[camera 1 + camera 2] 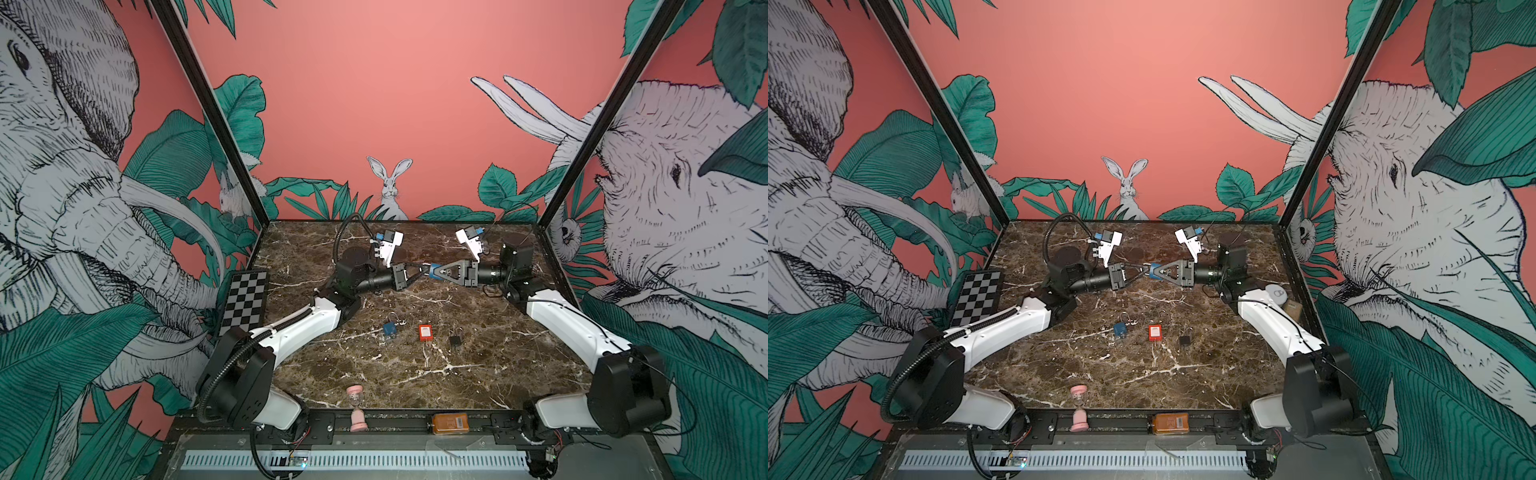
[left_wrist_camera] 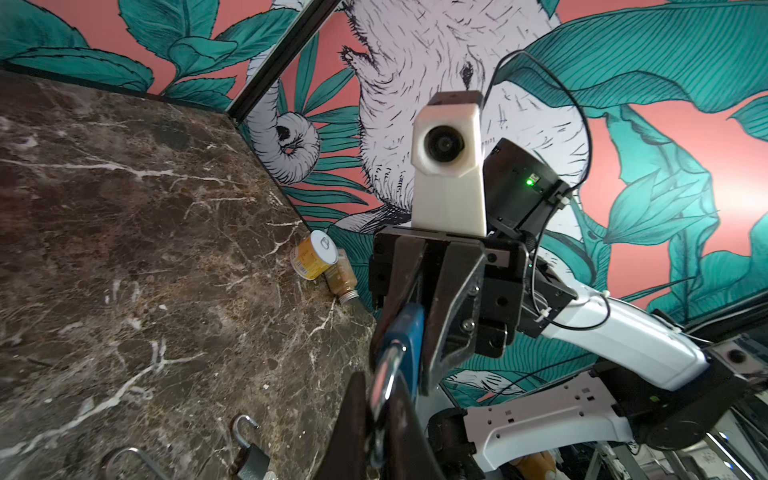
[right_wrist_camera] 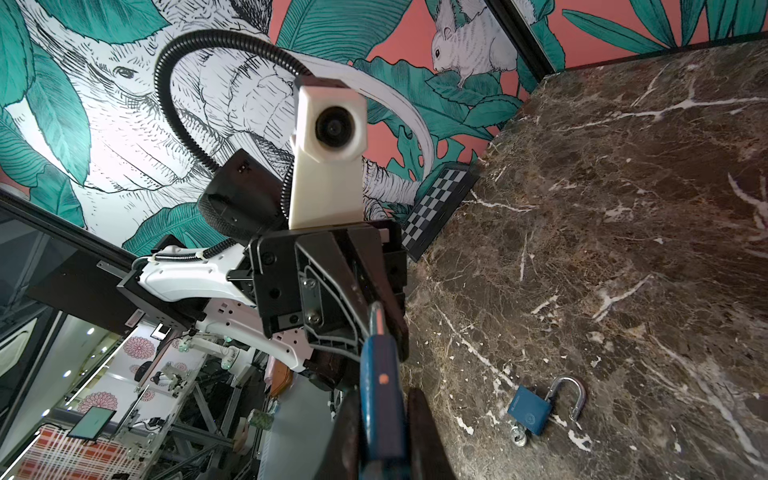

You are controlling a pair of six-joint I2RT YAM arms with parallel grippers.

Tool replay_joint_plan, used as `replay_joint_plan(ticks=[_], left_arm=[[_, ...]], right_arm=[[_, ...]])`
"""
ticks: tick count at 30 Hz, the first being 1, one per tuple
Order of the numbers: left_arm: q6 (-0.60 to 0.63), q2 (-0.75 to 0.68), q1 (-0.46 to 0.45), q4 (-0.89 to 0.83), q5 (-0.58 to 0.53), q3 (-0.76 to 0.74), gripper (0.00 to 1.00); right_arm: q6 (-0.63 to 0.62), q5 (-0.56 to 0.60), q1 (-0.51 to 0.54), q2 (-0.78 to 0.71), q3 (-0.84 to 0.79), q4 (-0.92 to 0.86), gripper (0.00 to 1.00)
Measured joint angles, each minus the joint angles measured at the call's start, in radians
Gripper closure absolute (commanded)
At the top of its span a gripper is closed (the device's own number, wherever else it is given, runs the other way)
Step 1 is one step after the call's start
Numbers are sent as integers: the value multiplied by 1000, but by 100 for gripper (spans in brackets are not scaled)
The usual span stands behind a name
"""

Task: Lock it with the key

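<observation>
Two arms meeting above a brown marble surface [image 1: 478, 374], seen in both top views just below the centre of the frame. The right hand [image 1: 432, 272] is clamped on the body of a blue padlock [image 1: 436, 270], held clear of the surface. The left hand [image 1: 420, 271] is closed on that lock's silver shackle [image 2: 388, 374]. In the left wrist view the shackle sits between the left hand's dark fingers [image 2: 357, 415] at the lower centre, with the blue body just above it. In the right wrist view the body [image 3: 380, 395] fills the lower centre, pinched by the right hand [image 3: 384, 436], and the shackle [image 3: 377, 320] runs up into the opposing hand.

Whether a key sits in the held lock cannot be told.

Lower in the frame, three more locks lie in a row on the surface. From left to right they are a loose blue padlock [image 1: 390, 329] with its shackle swung open and keys [image 3: 518, 436] touching its base, a red padlock [image 1: 424, 332], and a dark padlock [image 1: 455, 340]. A pink hourglass [image 1: 357, 409] stands at the bottom edge and a checkerboard [image 1: 245, 303] leans at the left edge.
</observation>
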Motion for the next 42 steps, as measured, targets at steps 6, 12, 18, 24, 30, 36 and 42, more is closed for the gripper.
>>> replay_joint_plan(ticks=[6,12,18,24,30,36,42], left_arm=[[61,-45,0,-92,-19,0,100],[21,-37,2,-23,-18,-23,100],[-74,-16,25,153,-3,-109,100],[-76,-19,31,140,-3,-124,100],[-78,-19,34,150,-3,-124,100],[-78,-19,35,154,11,-124,100],[-78,-19,35,154,32,-124,100]], right_arm=[[-5,-10,16,3,-13,26,100],[2,-10,15,4,-16,40,87],[73,37,22,7,-57,97,80],[128,61,28,12,-98,169,80],[155,69,27,12,-105,204,78],[178,105,21,7,-113,212,71],[188,129,14,-6,-113,221,72]])
